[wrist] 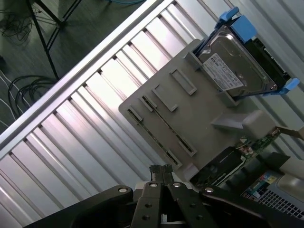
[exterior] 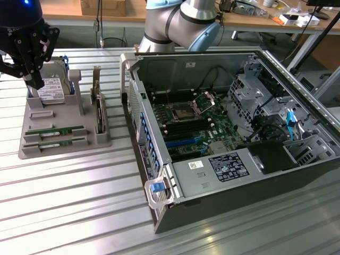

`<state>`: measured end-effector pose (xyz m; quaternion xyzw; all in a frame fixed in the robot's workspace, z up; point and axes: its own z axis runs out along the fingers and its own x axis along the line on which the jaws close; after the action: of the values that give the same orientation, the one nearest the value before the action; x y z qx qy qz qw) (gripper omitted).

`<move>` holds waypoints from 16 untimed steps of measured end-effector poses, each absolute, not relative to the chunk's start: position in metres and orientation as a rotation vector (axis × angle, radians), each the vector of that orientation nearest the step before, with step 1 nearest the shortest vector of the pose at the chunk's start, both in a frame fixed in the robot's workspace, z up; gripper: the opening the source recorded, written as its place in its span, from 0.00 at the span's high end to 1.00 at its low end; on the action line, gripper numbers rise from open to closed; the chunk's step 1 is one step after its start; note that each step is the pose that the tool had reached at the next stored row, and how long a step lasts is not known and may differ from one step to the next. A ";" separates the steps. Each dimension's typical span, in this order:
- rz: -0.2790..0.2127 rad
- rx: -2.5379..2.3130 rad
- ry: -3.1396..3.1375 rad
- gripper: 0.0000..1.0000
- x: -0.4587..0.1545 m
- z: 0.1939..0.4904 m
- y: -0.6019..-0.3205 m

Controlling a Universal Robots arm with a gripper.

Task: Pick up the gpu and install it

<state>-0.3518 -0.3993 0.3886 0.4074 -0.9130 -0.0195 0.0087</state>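
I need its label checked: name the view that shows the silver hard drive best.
The wrist view: the silver hard drive stands unobstructed in the grey tray, white label facing the camera. In the exterior view, the black fingers hide part of it.

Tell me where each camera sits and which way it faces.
Exterior view: off the arm, above the slatted table, looking down at the open computer case and the gray tray; the arm shows, and the hand over the tray.
Wrist view: on the wrist, looking down past the shut hand at the tray and table.
Shared: the hand, the tray and the hard drive in it.
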 end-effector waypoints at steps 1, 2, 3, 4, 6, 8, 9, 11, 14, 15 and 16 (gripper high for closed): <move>-0.061 1.285 -2.847 0.90 -0.352 0.389 -0.399; -0.061 1.290 -2.844 0.90 -0.352 0.389 -0.399; -0.061 1.297 -2.841 0.90 -0.352 0.389 -0.399; -0.061 1.309 -2.835 0.90 -0.352 0.389 -0.399; -0.060 1.329 -2.826 0.90 -0.352 0.389 -0.399; -0.060 1.346 -2.818 0.90 -0.352 0.389 -0.399; -0.060 1.353 -2.814 0.90 -0.352 0.389 -0.399; -0.060 1.365 -2.808 0.90 -0.352 0.389 -0.399; -0.060 1.400 -2.790 0.90 -0.352 0.389 -0.399; -0.060 1.406 -2.787 0.90 -0.352 0.389 -0.399; -0.059 1.414 -2.783 0.90 -0.352 0.389 -0.399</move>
<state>-0.3518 -0.3992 0.3886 0.4527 -0.8914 -0.0190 0.0097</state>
